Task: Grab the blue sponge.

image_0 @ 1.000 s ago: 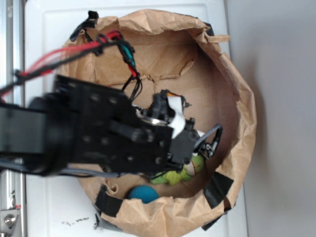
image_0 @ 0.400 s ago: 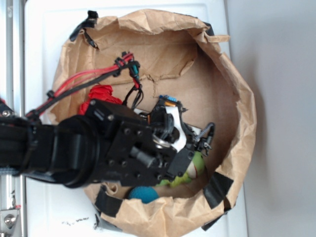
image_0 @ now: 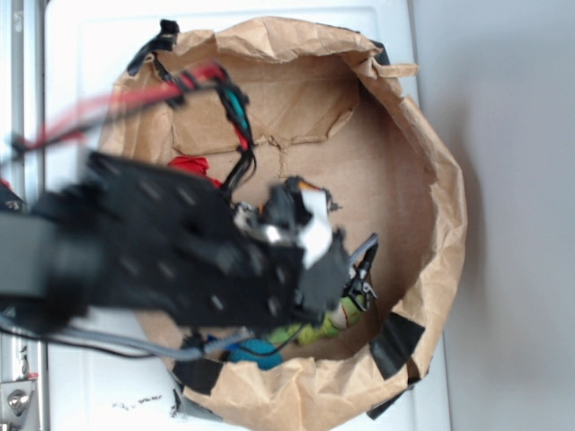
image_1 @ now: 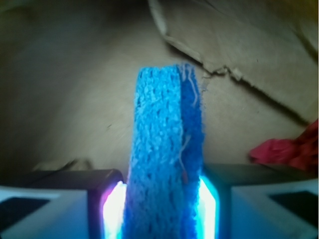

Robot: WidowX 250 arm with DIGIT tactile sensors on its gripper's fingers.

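Observation:
The blue sponge (image_1: 164, 129) stands upright between my two fingers in the wrist view, a porous bright-blue block filling the gap. My gripper (image_1: 162, 199) is shut on it, with both pads pressed against its sides. In the exterior view the gripper (image_0: 363, 268) hangs inside the brown paper bag (image_0: 440, 206), above the green plush toy (image_0: 325, 329). The sponge itself is hidden there by the arm and the fingers.
A red cloth (image_0: 189, 164) lies at the bag's left, seen also as the red cloth (image_1: 289, 149) in the wrist view. A teal ball (image_0: 254, 352) peeks out under the arm by the bag's near wall. Crumpled bag walls ring the gripper.
The arm has moved and is blurred; its thin cables now cross the teal ball. The fingers have shifted slightly down and left over the plush toy.

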